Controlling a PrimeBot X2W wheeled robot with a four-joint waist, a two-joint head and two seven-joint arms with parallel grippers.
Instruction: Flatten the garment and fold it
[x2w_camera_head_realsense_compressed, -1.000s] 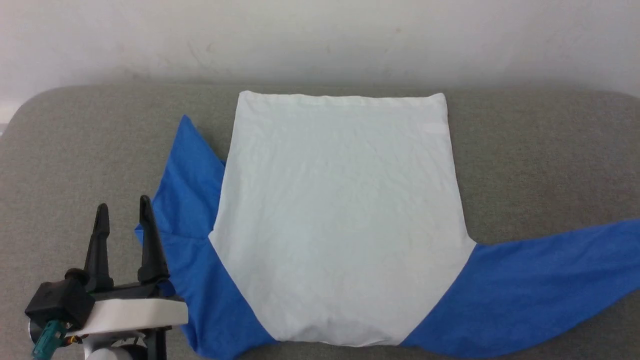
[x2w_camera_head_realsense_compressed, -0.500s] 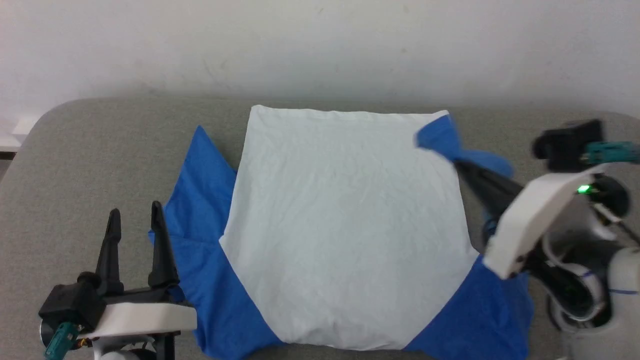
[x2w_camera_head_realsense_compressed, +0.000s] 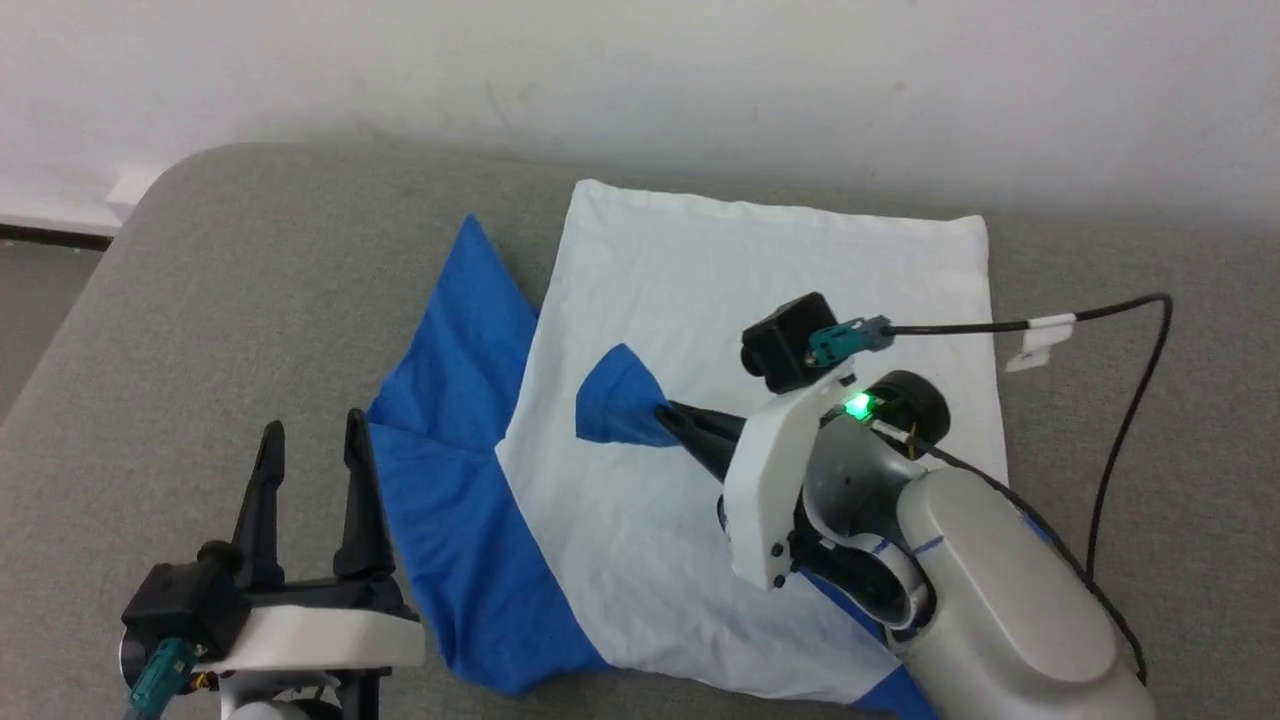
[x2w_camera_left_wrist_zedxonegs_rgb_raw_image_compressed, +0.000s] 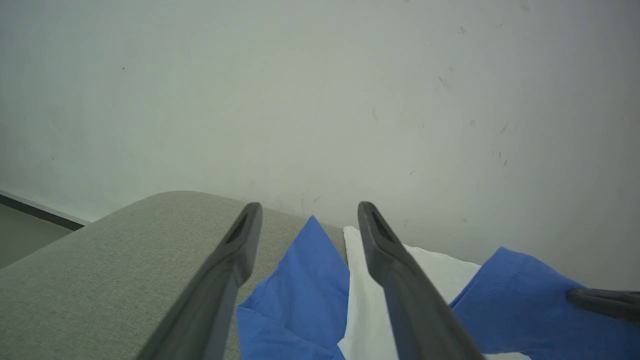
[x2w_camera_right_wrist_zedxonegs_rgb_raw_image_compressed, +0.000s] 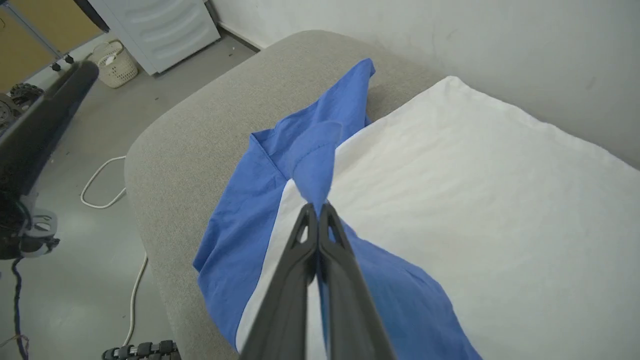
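The garment (x2w_camera_head_realsense_compressed: 770, 260) lies on the grey padded table (x2w_camera_head_realsense_compressed: 250, 260), white body flat with the print hidden. My right gripper (x2w_camera_head_realsense_compressed: 668, 412) is shut on the end of the right blue sleeve (x2w_camera_head_realsense_compressed: 615, 405), held above the middle of the white body; in the right wrist view the sleeve (x2w_camera_right_wrist_zedxonegs_rgb_raw_image_compressed: 315, 155) rises from the closed right gripper (x2w_camera_right_wrist_zedxonegs_rgb_raw_image_compressed: 316, 206). The left blue sleeve (x2w_camera_head_realsense_compressed: 450, 400) lies folded beside the body. My left gripper (x2w_camera_head_realsense_compressed: 312, 425) stands open at the lower left, just off that sleeve, with nothing between its fingers (x2w_camera_left_wrist_zedxonegs_rgb_raw_image_compressed: 235, 250).
A pale wall runs behind the table's far edge. A black cable (x2w_camera_head_realsense_compressed: 1130, 400) loops from my right wrist over the table's right side. Past the table's left end the floor holds a white cord (x2w_camera_right_wrist_zedxonegs_rgb_raw_image_compressed: 100, 185), a basket (x2w_camera_right_wrist_zedxonegs_rgb_raw_image_compressed: 117, 65) and a white cabinet (x2w_camera_right_wrist_zedxonegs_rgb_raw_image_compressed: 160, 25).
My right arm came in from the right holding the blue sleeve and carried it leftward over the white body. The head camera shifted. My left gripper stayed open in place.
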